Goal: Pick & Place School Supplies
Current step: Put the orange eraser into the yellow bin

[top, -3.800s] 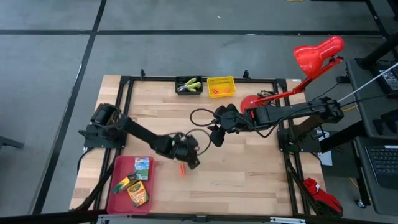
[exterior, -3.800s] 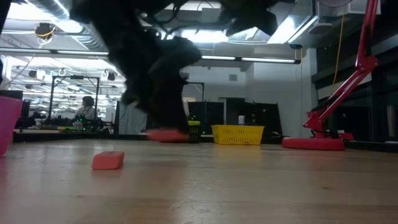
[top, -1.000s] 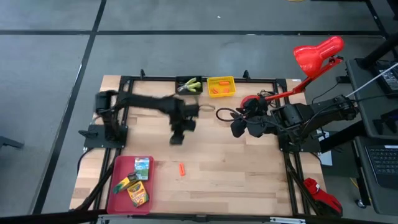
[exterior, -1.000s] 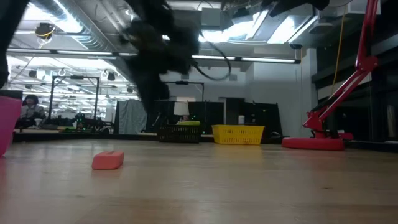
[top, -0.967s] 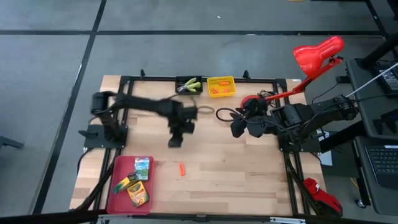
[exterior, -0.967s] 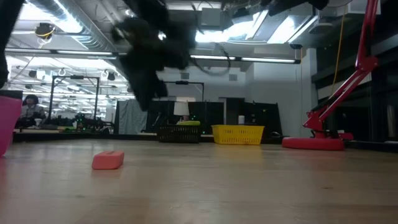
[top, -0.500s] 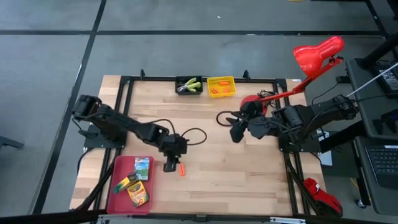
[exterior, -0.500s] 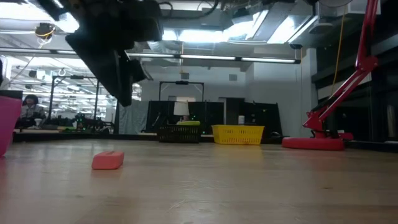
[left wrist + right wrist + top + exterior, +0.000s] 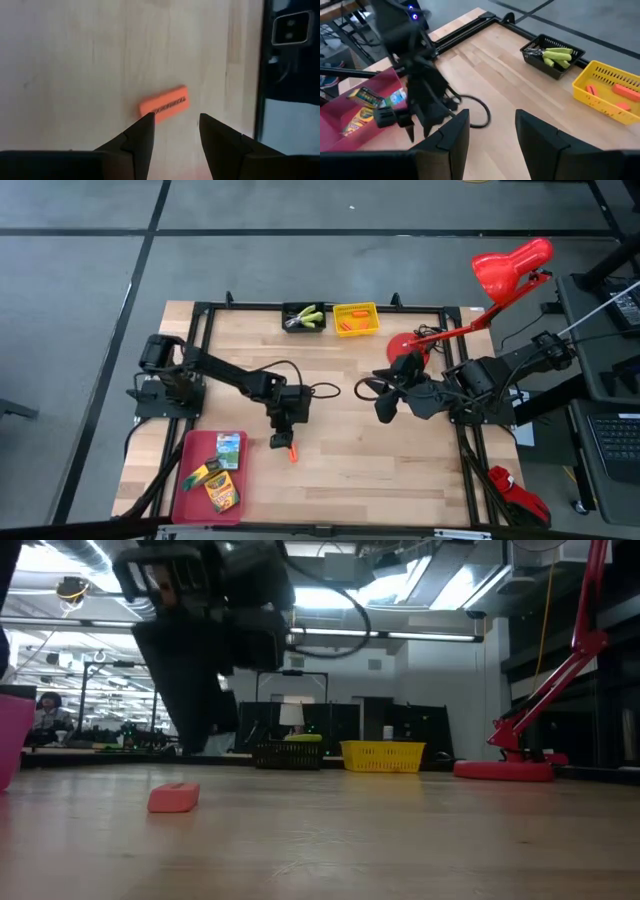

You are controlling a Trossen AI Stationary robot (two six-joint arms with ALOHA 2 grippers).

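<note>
One stubby orange piece lies flat on the bare wood, also seen in the low view. My left gripper hovers open just above it. In the left wrist view the orange piece sits just beyond the gripper, apart from the fingers. My right gripper waits open in mid-table, raised. Three crayon boxes lie in the red tray. Lime-green-handled tools rest in the black bin. More orange pieces lie in the yellow bin.
A red desk lamp stands with its base by the table's right side, its arm reaching past the far right corner. A cable loops off my left wrist. Both bins sit at the far edge, the red tray at the near-left corner. Bare wood lies near and right of the orange piece.
My left gripper has shifted a little over the orange piece and opened wider. My right gripper has drifted a little to the right and up. The orange piece has not moved.
</note>
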